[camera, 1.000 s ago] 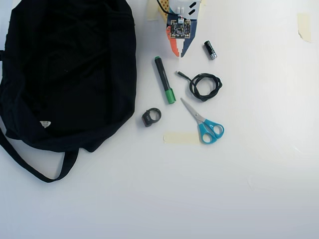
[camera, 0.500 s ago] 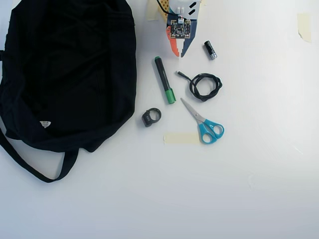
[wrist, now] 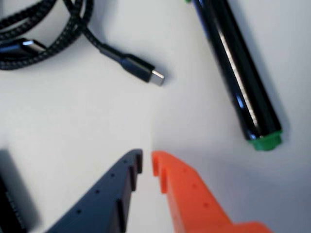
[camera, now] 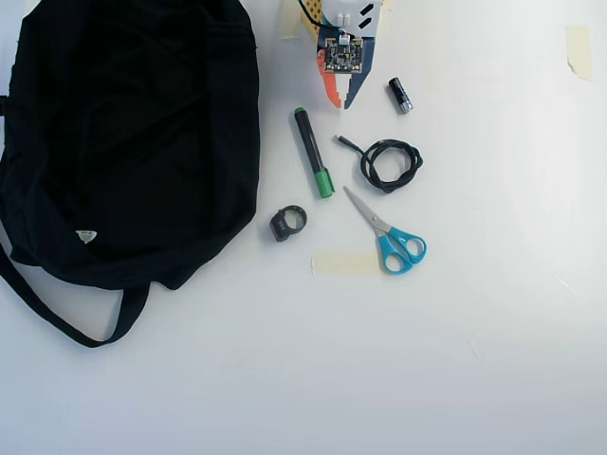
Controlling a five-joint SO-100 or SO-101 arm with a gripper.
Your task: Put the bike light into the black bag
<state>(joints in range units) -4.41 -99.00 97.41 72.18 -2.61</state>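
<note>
Soft black fabric forms the black bag; we see the ring-strapped bike light beside it, our gripper nearly closed, empty.

the bag is black with a small white label. the light is black. the marker is black and green. the scissors have blue handles. the cable is black, braided. the gripper has one dark blue finger, one orange.
</note>
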